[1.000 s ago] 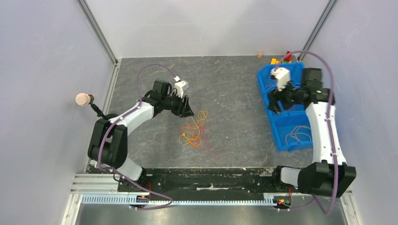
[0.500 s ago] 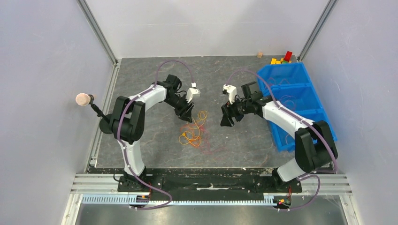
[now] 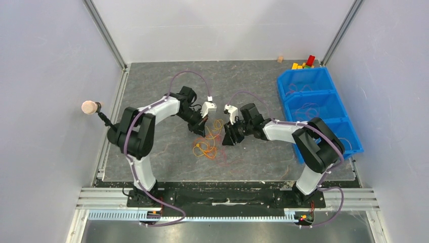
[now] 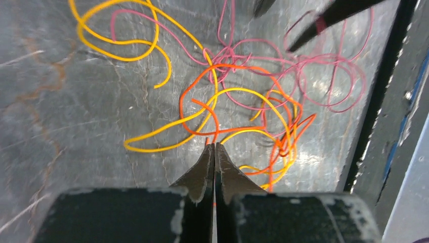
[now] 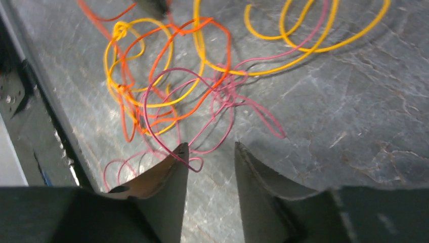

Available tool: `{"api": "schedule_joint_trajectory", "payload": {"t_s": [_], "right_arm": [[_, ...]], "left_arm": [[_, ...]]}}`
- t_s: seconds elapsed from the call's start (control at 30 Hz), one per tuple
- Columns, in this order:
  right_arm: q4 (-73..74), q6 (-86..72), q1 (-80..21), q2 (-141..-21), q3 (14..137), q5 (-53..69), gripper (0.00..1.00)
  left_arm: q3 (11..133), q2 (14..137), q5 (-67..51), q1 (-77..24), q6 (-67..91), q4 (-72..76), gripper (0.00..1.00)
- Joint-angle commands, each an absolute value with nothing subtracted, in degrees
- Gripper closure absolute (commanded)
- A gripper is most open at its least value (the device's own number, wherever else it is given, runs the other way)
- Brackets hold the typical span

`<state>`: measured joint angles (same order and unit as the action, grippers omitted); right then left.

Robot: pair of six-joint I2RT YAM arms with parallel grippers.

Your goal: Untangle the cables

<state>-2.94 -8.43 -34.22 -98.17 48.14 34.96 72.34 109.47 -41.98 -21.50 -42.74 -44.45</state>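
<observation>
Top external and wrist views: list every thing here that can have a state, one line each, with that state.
left tool: shut, tips at an orange strand; whether it is pinched is unclear.
right tool: open, a pink loop against one finger.
cables: tangled, lying on the table between the tools.
blue bin: upright, thin wires inside.

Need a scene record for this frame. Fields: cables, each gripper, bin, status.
cables: loose tangle of yellow, orange and pink strands on the table, between the two arms
left gripper: shut, with an orange cable running into its tips
right gripper: open, low over the tangle, with a pink cable loop against one finger
blue bin: at the right, apart from the tangle
status: strands not yet separated
</observation>
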Motion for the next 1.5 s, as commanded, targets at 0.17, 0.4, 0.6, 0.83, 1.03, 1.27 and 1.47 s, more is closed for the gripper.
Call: {"api": "schedule_joint_trajectory", "payload": {"t_s": [0.17, 0.4, 0.6, 0.83, 1.03, 1.27, 1.47], "right_arm": [[-6.76, -8.70, -34.66, -101.78, 49.44, 20.60, 1.00], [-3.94, -9.21, -34.67, -101.07, 49.19, 22.15, 1.00], [-2.47, -9.22, -34.72, -101.12, 49.66, 22.66, 1.00], [-0.22, -6.86, -34.55, -100.50, 50.28, 21.05, 1.00], [9.00, 0.40, -31.45, -96.44, 49.14, 16.63, 1.00], [12.92, 9.83, -29.84, -91.68, 43.86, 12.27, 1.00], [15.32, 12.75, -28.61, -92.11, 45.69, 16.84, 1.00]], "left_arm": [[69.89, 90.59, -40.72, -19.96, -34.23, -36.25, 0.76], [74.54, 98.54, -39.95, -20.59, -69.45, -47.65, 0.23], [79.57, 107.86, -37.47, -22.94, -77.76, -48.38, 0.21], [79.16, 111.62, -30.72, -26.60, -80.50, -46.67, 0.58], [87.05, 103.91, -31.02, -20.80, -60.14, -44.51, 0.98], [104.77, 96.51, -29.73, -13.71, -30.84, -34.21, 0.98], [106.42, 91.02, -29.97, -13.71, -15.87, -25.13, 0.98]]}}
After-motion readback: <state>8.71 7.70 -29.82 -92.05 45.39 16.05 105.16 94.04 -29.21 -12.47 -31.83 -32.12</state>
